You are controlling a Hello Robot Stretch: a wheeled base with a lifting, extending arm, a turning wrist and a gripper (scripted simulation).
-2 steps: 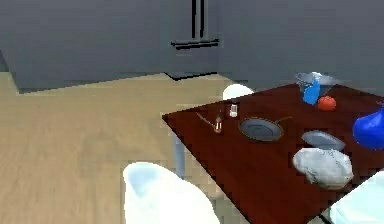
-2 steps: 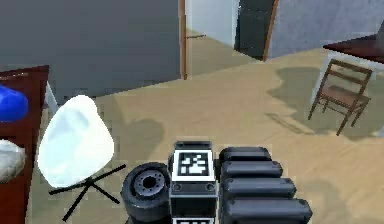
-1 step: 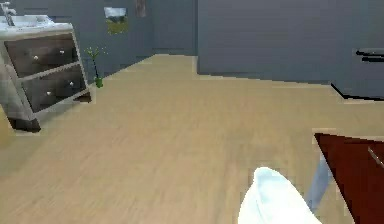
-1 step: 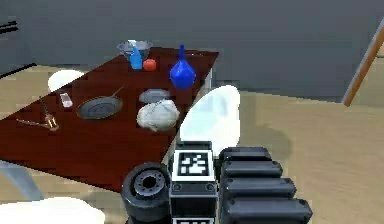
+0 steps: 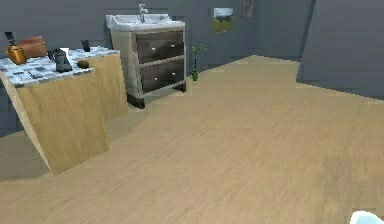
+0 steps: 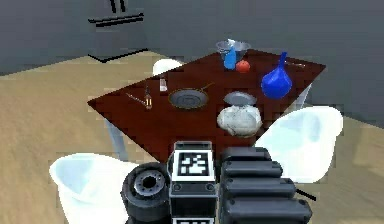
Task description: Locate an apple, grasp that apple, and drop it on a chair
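In the arm side view, one rectangular table (image 6: 125,105) with a smooth, dark red-brown top stands among three glossy white chairs with rounded shell backs. One chair (image 6: 165,66) is at eleven o'clock of the table's middle, one (image 6: 305,135) at four o'clock, and one (image 6: 85,180) at eight o'clock.

One small round red apple (image 6: 243,65) sits on the tabletop at one o'clock, near the far edge. One shiny blue vase (image 6: 277,80) with a bulbous body and narrow neck stands at two o'clock. There is also one flat round dark plate (image 6: 185,98) at nine o'clock, one shallow grey bowl (image 6: 240,98), and one crumpled white lump (image 6: 240,118).

The gripper (image 6: 148,190) shows as a dark rounded body at the bottom edge. Its far end cannot be made out, so I cannot tell its state or whether it holds anything.

In the forward view, one wood-sided counter (image 5: 70,110) stands at nine o'clock. One grey cabinet (image 5: 150,60) with two dark drawers carries one white sink (image 5: 145,20).
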